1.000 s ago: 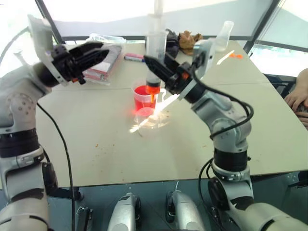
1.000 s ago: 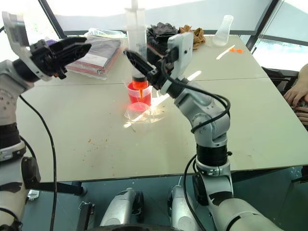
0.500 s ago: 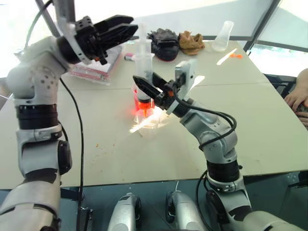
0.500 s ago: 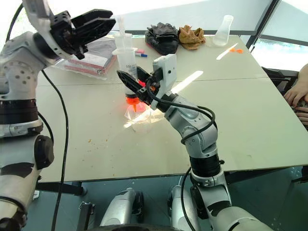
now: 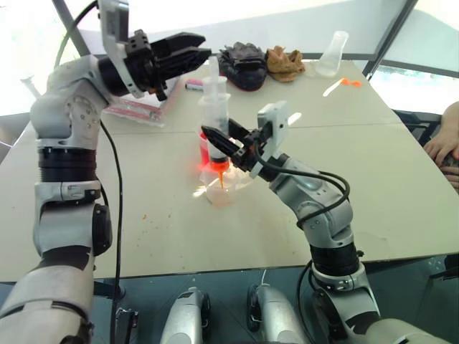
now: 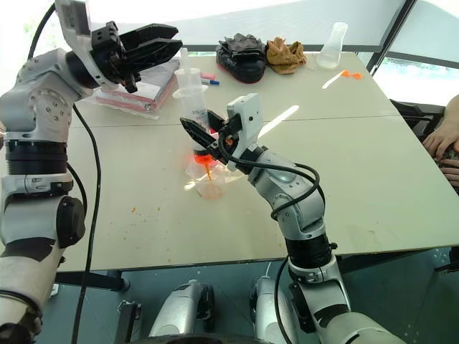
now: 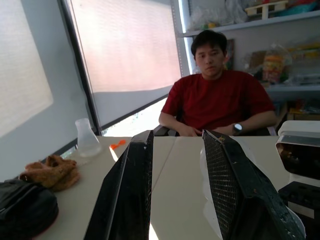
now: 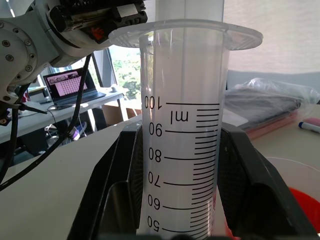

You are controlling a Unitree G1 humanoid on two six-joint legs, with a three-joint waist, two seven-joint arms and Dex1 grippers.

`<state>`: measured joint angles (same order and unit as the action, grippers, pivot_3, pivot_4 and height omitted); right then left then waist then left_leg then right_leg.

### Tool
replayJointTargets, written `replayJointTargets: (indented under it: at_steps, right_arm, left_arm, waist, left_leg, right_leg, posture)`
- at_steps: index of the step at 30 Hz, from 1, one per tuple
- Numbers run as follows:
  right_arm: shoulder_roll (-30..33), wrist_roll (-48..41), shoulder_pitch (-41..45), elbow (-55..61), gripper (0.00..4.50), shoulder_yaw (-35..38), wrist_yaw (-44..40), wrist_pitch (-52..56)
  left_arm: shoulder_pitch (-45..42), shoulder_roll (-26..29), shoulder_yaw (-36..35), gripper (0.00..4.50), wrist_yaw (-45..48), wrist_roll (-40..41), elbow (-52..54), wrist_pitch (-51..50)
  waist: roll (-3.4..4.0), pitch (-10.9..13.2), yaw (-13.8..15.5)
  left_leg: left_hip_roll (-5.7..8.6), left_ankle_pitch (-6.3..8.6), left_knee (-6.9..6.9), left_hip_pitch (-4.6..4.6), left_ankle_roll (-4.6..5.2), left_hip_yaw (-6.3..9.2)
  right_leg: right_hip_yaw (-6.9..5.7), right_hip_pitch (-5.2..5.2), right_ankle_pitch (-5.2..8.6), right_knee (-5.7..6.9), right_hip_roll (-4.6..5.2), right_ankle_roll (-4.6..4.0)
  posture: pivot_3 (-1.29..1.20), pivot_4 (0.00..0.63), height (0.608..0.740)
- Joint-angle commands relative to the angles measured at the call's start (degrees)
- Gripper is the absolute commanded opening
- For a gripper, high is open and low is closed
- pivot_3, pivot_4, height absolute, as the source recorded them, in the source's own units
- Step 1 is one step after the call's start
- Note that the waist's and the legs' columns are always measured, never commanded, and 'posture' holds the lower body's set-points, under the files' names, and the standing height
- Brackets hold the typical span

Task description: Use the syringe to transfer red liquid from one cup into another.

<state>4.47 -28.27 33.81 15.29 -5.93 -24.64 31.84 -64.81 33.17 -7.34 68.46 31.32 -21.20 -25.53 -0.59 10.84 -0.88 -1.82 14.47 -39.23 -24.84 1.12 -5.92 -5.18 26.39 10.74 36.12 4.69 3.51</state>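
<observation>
The syringe is cut off at both picture edges.

One syringe, perhaps two cups, one flask.

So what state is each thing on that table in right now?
Large clear plastic syringe: upright, gripped, orange tip over the short cup.
Right tool: shut on the syringe.
Left tool: open, holding nothing.
Short wide clear plastic cup: upright.
Tall handled clear beaker: upright, holding red liquid.
Clear conical flask: upright, looks empty.
</observation>
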Motion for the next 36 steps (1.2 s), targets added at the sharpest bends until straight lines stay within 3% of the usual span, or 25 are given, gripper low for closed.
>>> replayJointTargets:
  at_steps: [1, 9, 18, 28, 32, 36]
  right_arm:
    - [-0.77, -0.43, 2.16, 1.01, 1.43, 0.40, -0.64, -2.04]
    - [-0.72, -0.76, 2.10, 1.03, 1.43, 0.58, -1.15, -1.86]
    - [0.03, 0.62, 1.19, 0.73, 1.43, -1.04, -2.57, -2.40]
    - [0.17, 3.26, 1.45, -0.77, 1.43, -1.79, -3.88, -5.03]
    - [-0.02, 3.41, 1.54, -0.92, 1.43, -1.61, -3.99, -5.28]
    - [-0.34, 3.41, 1.46, -0.86, 1.43, -1.60, -3.77, -5.47]
  left_arm:
    - [0.23, 1.58, -0.38, 1.62, 1.32, 0.56, 1.65, -1.03]
    - [1.42, 3.01, -1.13, 1.62, 1.43, 1.04, 3.35, -2.70]
    - [0.94, -0.30, 1.01, 1.62, 1.87, -0.43, 2.63, -0.49]
    - [0.32, 1.13, 5.23, 1.62, 7.70, -4.58, 1.07, 2.88]
    - [0.03, 1.38, 4.90, 0.60, 8.39, -4.42, 1.14, 2.10]
    - [0.71, 1.53, 4.93, 0.00, 8.68, -4.38, 1.96, 1.88]
  waist:
    - [0.00, 0.00, 0.00]
    - [0.00, 0.00, 0.10]
    - [0.00, 0.00, 0.05]
    - [0.00, 0.00, 0.00]
    - [0.00, 0.00, 0.14]
    - [-0.01, 0.00, 0.05]
  left_leg:
    - [0.00, 0.00, 0.00, 0.00, 0.00, 0.00]
    - [-0.01, 0.01, 0.00, 0.00, 0.01, 0.01]
    - [0.00, 0.01, 0.00, 0.00, 0.01, 0.00]
    - [0.00, 0.01, 0.00, 0.00, 0.01, 0.00]
    - [0.00, 0.01, 0.00, 0.00, 0.02, 0.00]
    - [0.00, 0.02, 0.00, 0.00, 0.03, 0.00]
  right_leg:
    - [0.00, 0.00, 0.00, 0.00, 0.00, 0.00]
    - [0.01, 0.00, 0.00, 0.00, 0.01, 0.00]
    - [0.01, 0.00, 0.00, -0.01, 0.01, 0.00]
    - [0.01, 0.01, 0.00, 0.00, -0.01, 0.00]
    - [0.01, -0.01, 0.01, -0.02, 0.01, 0.00]
    - [0.01, 0.00, 0.01, -0.02, 0.01, 0.00]
  posture:
    - [0.00, 0.150, 0.740]
    - [0.00, 0.150, 0.740]
    - [0.00, 0.150, 0.740]
    - [0.00, 0.150, 0.740]
    - [0.00, 0.150, 0.740]
    - [0.00, 0.150, 0.740]
